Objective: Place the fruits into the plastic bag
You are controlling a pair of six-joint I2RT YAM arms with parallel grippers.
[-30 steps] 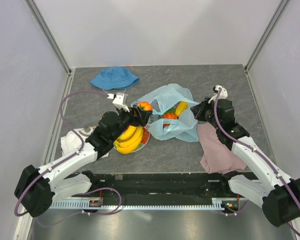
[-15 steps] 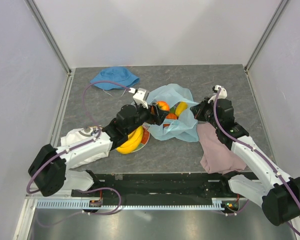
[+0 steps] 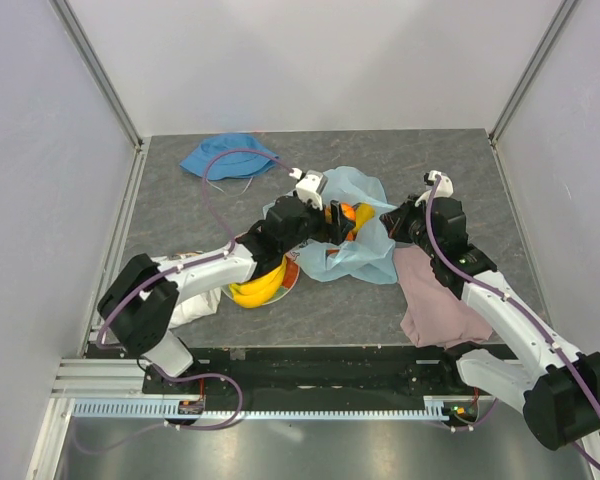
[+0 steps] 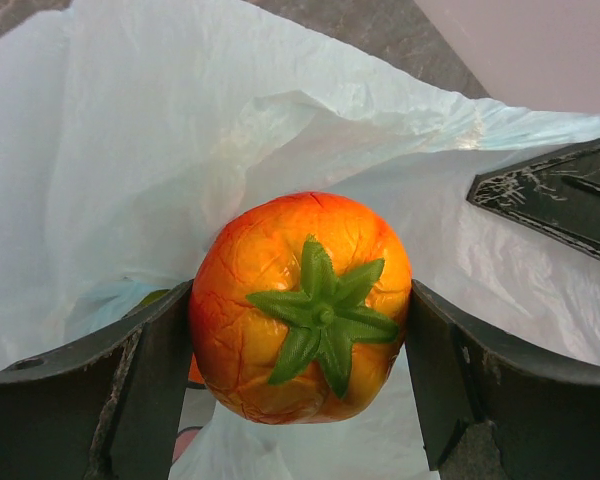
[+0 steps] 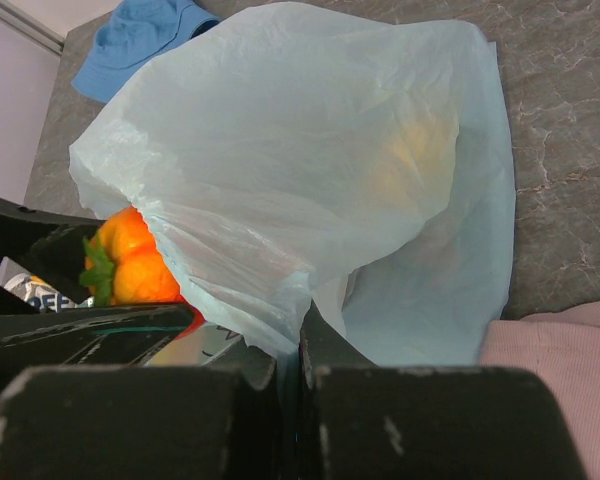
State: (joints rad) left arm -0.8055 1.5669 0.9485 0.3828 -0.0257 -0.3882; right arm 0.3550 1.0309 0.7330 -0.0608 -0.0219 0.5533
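Orange fruit is clamped between the left end effector fingers, stem toward the camera. It hangs at the mouth of the bag, centre of the top view. Right end effector is pinched closed on the bag's near edge, propping the mouth up (a yellow fruit, by the look, shows through the film). Suggest pushing past the lip and releasing low so it can't roll back out. Right pinch shouldn't slacken. Bananas sit on the plate, lower left of the bag.

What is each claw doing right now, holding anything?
Left claw: closed on an orange fruit.
Right claw: closed, pinching the plastic bag edge.
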